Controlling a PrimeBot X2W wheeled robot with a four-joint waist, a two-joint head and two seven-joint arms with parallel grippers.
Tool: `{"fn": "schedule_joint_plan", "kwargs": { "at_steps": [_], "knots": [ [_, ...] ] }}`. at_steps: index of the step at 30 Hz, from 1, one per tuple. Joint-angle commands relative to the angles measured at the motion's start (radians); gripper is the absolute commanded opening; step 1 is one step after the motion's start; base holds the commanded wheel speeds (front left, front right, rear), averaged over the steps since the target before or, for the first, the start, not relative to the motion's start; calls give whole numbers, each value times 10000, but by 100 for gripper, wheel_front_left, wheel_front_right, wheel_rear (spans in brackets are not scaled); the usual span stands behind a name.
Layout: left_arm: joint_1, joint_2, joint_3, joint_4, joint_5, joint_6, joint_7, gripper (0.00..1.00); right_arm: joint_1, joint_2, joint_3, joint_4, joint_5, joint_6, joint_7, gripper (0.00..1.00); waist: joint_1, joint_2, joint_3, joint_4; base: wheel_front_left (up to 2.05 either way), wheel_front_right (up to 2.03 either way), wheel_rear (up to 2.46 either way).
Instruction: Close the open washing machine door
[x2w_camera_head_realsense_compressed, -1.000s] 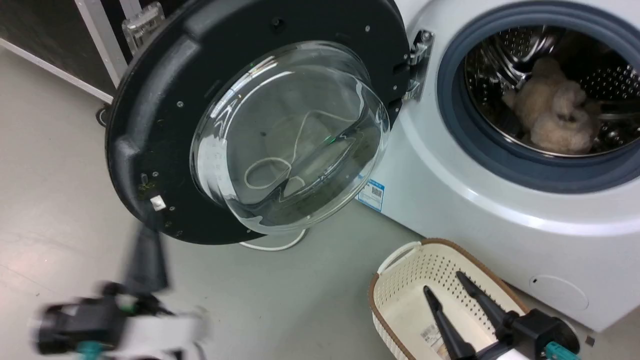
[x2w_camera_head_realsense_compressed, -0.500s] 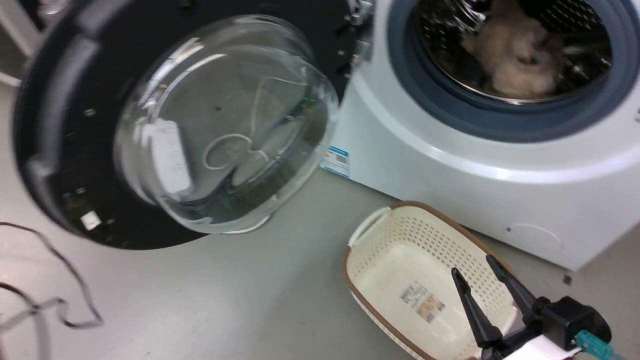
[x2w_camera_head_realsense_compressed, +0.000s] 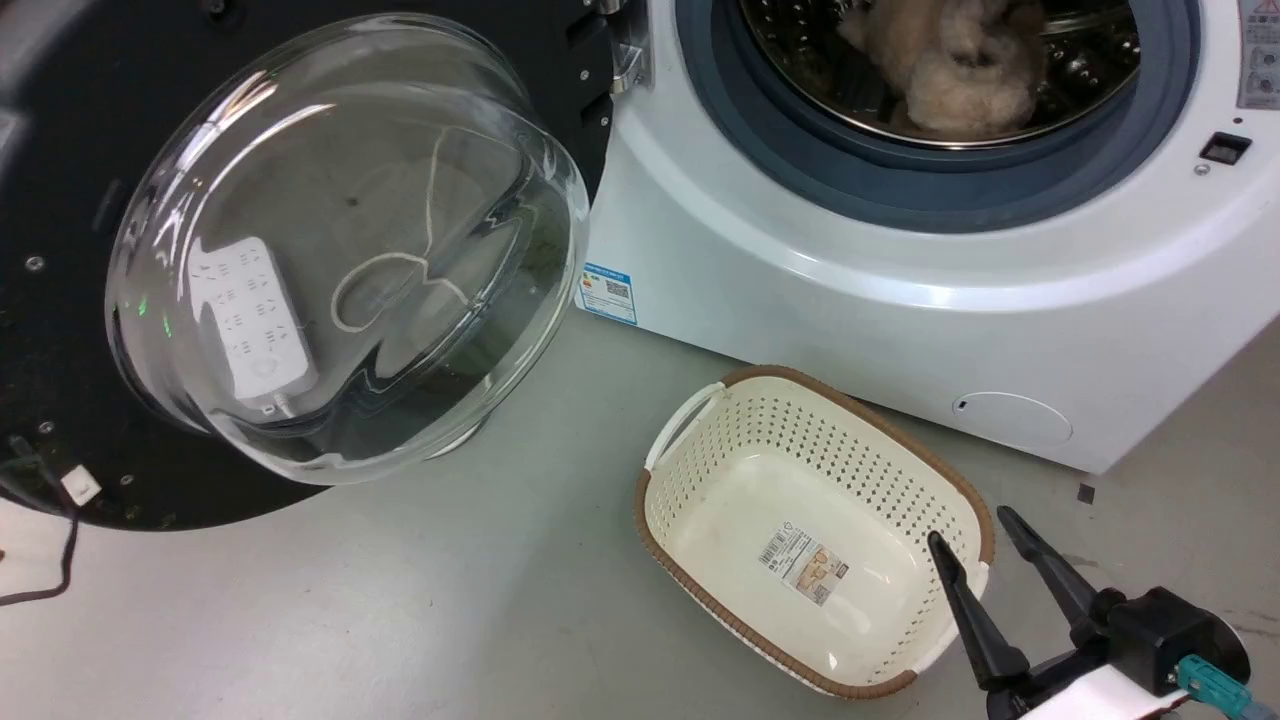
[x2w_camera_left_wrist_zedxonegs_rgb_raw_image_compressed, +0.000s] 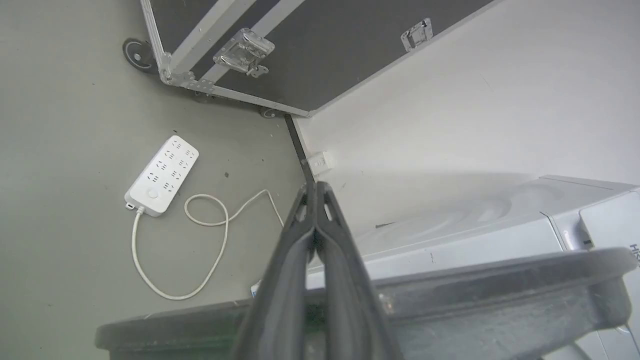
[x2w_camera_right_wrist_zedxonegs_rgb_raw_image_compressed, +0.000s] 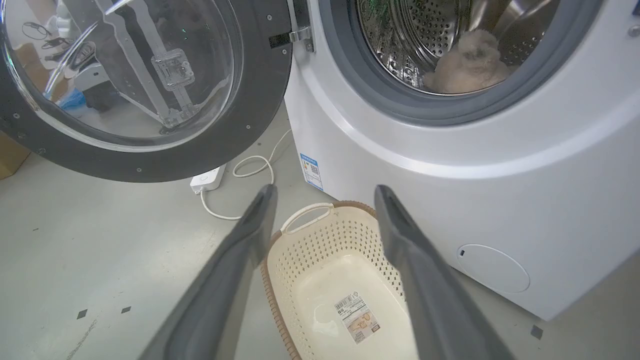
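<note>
The washing machine door (x2w_camera_head_realsense_compressed: 60, 330) hangs wide open at the left of the head view, black, with its clear glass bowl (x2w_camera_head_realsense_compressed: 350, 240) bulging toward me and its metal hinge (x2w_camera_head_realsense_compressed: 625, 62) at the white machine (x2w_camera_head_realsense_compressed: 800, 290). In the right wrist view the door (x2w_camera_right_wrist_zedxonegs_rgb_raw_image_compressed: 250, 100) is at the upper left. My left gripper (x2w_camera_left_wrist_zedxonegs_rgb_raw_image_compressed: 315, 186) is shut on nothing, its fingers reaching over the door's dark rim (x2w_camera_left_wrist_zedxonegs_rgb_raw_image_compressed: 475, 295). Low at the right, my right gripper (x2w_camera_head_realsense_compressed: 970, 528) stands open above the basket, also seen as the right gripper (x2w_camera_right_wrist_zedxonegs_rgb_raw_image_compressed: 325, 190).
The steel drum opening (x2w_camera_head_realsense_compressed: 940, 60), grey-ringed, holds a fluffy beige item (x2w_camera_head_realsense_compressed: 950, 60). A cream perforated basket (x2w_camera_head_realsense_compressed: 690, 450) sits on the floor before the machine. Behind the door lie a white power strip (x2w_camera_left_wrist_zedxonegs_rgb_raw_image_compressed: 162, 172) with its cord and a black flight case (x2w_camera_left_wrist_zedxonegs_rgb_raw_image_compressed: 300, 45).
The head camera has swung, shifting the whole picture left and up. My left arm, blurred at the lower left a second ago, has left the head view. The right gripper stays open.
</note>
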Motion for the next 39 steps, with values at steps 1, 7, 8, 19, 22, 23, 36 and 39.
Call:
{"fn": "schedule_joint_plan", "kwargs": {
  "at_steps": [1, 7, 8, 19, 22, 23, 36, 39],
  "knots": [
    [167, 17, -91, 52, -163, -155, 339, 0, -198, -80, -8, 22, 68, 10, -41, 100, -1, 0, -5, -34, 0, 0, 0],
    [933, -185, -503, -322, -891, -690, 2092, 0, -174, 43, -20, 143, 88, 10, -43, 100, -1, 0, -311, -39, 0, 0, 0],
    [1141, -219, -630, -472, -969, -804, 2413, 0, -157, 89, -25, 162, 80, 10, -43, 100, -1, 0, -390, -33, 0, 0, 0],
    [3096, -1955, -1173, -2844, -2847, -1179, 4750, 0, -48, 673, -389, 463, -132, 10, -44, 100, -1, 0, -1395, -2, 0, 0, 0],
    [3480, -2460, -1397, -3407, -3097, -1133, 4984, 0, -57, 733, -479, 495, -172, 10, -44, 100, -1, 0, -1493, -49, 0, 0, 0],
    [3666, -2685, -1541, -3667, -3162, -1125, 5080, 0, -54, 751, -510, 500, -199, 10, -45, 100, -1, 0, -1518, -76, 0, 0, 0],
    [5417, -3793, -4754, -5209, -4070, -1226, 4683, 0, -229, 675, -751, 596, -467, 10, -45, 100, -1, 0, -1233, -1622, 0, 0, 0],
    [5471, -3797, -5678, -5141, -4553, -1367, 4009, 0, -322, 599, -839, 595, -462, 10, -45, 100, -1, 0, -984, -2264, 0, 0, 0]
  ]
}}
